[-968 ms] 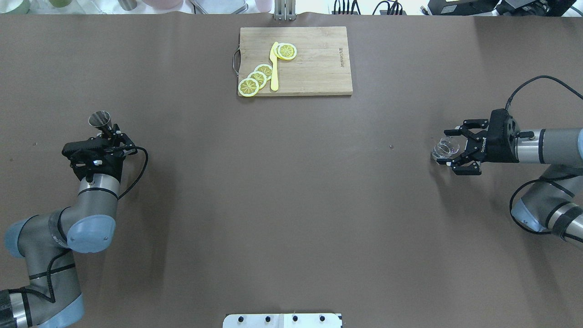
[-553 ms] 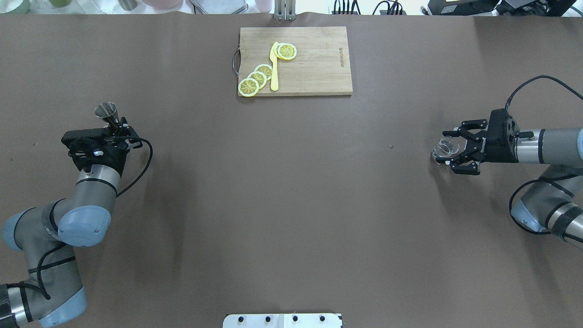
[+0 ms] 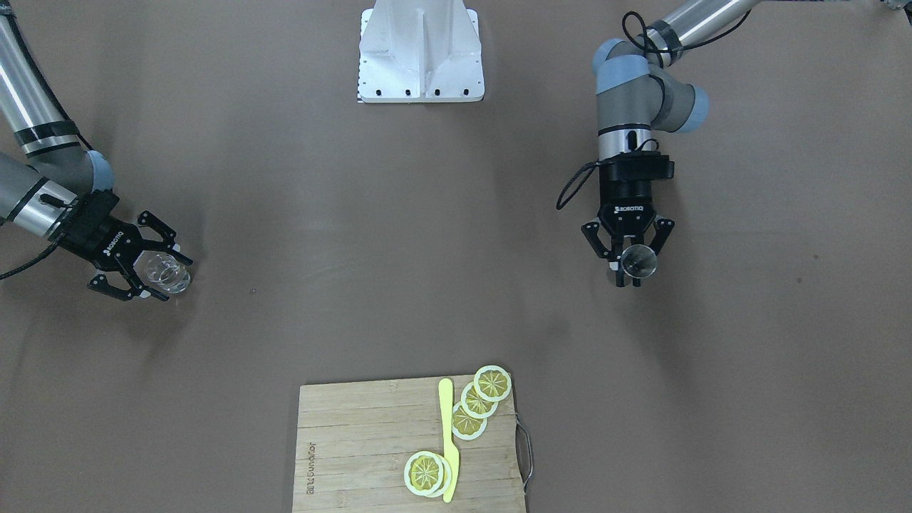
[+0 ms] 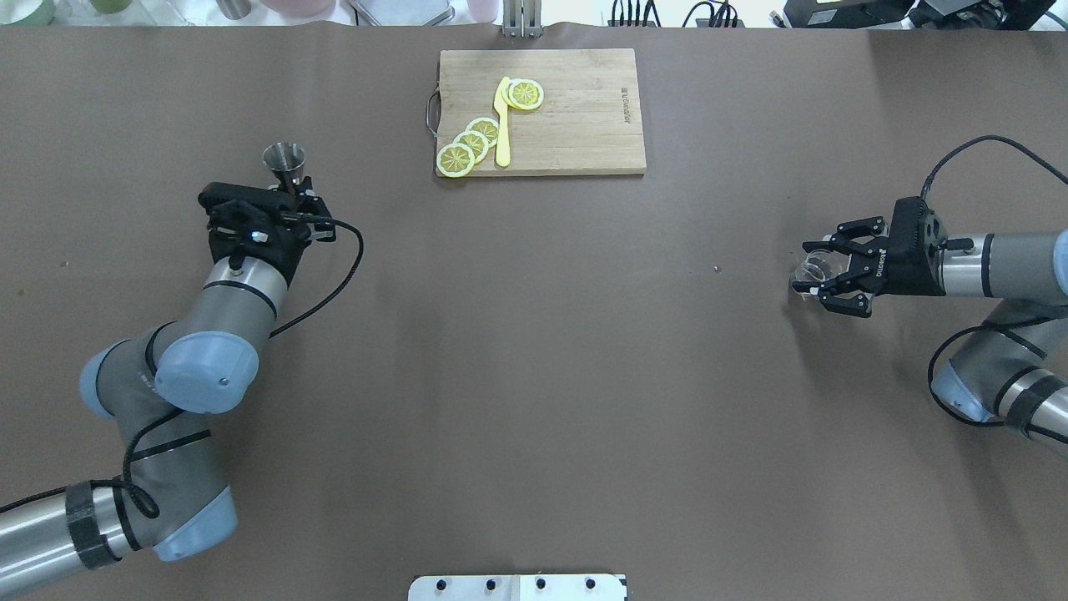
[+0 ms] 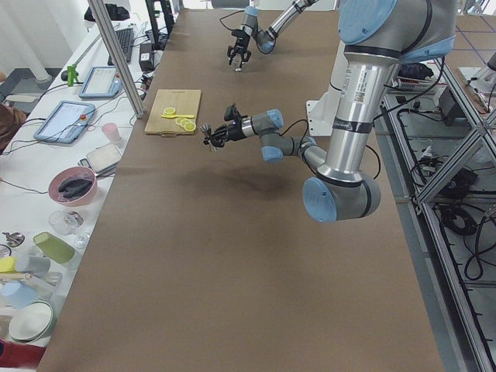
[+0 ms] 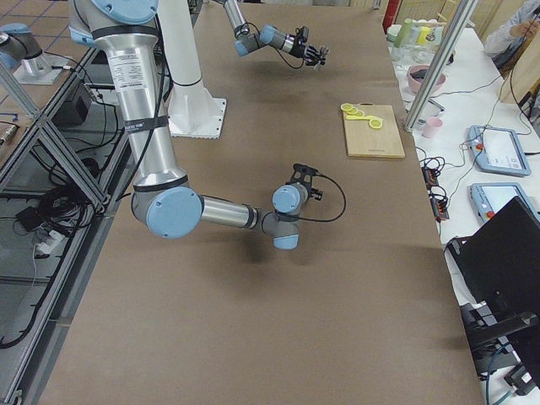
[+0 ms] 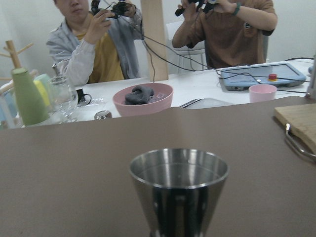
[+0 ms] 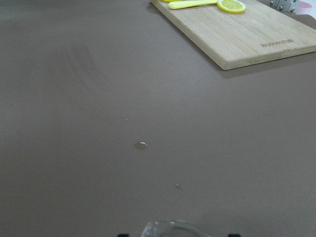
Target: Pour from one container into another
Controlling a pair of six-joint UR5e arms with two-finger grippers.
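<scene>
On the bench's (image 4: 534, 376) left side, the left arm reaches forward and its claw (image 3: 628, 274) is clamped on the steel jigger (image 4: 284, 157). It grips the jigger low down, near the narrow waist, so the upper cone stands clear of the fingers. The jigger is upright with its round mouth facing up. The side view from the robot's left shows it held above the brown surface, with a shadow below it. In the left wrist view the mouth fills the foreground, and whether anything is inside it cannot be made out.

Further right, at the middle of the far edge, lies a wooden cutting board (image 4: 576, 125). It carries a yellow knife (image 4: 502, 125) and lemon slices (image 4: 455, 159): three overlapping at the board's near left corner and more beside the blade.

On the right side, well apart from the jigger, the small clear glass (image 3: 165, 274) stands upright on the bench. The right claw (image 4: 816, 270) comes in low and slanting down from the right with its fingers (image 4: 844, 305) spread, one on each side of the glass. In the right wrist view the glass rim sits between the two fingertips with a gap at either side, so this claw is open and not gripping.
</scene>
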